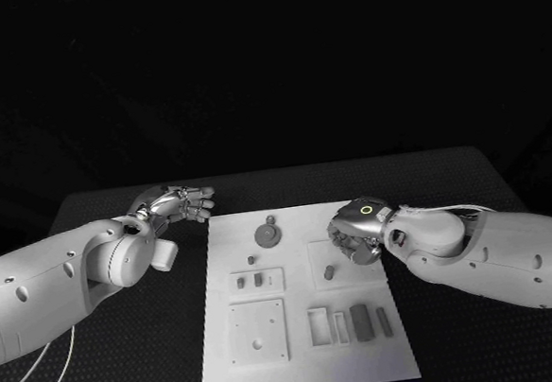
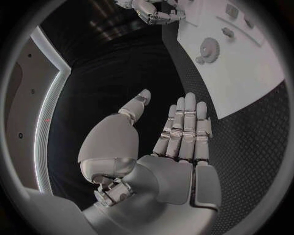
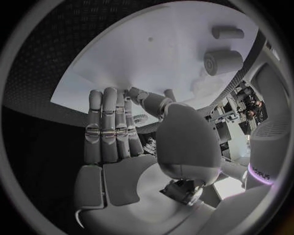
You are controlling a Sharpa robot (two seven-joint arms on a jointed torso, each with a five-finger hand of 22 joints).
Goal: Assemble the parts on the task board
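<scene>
Task board (image 1: 312, 358) at table centre, carrying grey parts: gear (image 1: 269, 236) near far edge, pegs (image 1: 364, 321) lying flat at near right. Left hand (image 1: 182, 204) off board's far-left corner, fingers extended, empty. Right hand (image 1: 358, 231) over board's right edge, fingers curled, holding nothing.

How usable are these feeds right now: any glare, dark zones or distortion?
Head view: white task board evenly lit, black table and surroundings nearly lost in darkness. Left wrist view: fisheye bends the board's edge; silver left hand sharp. Right wrist view: silver right hand sharp, board bright but readable.
</scene>
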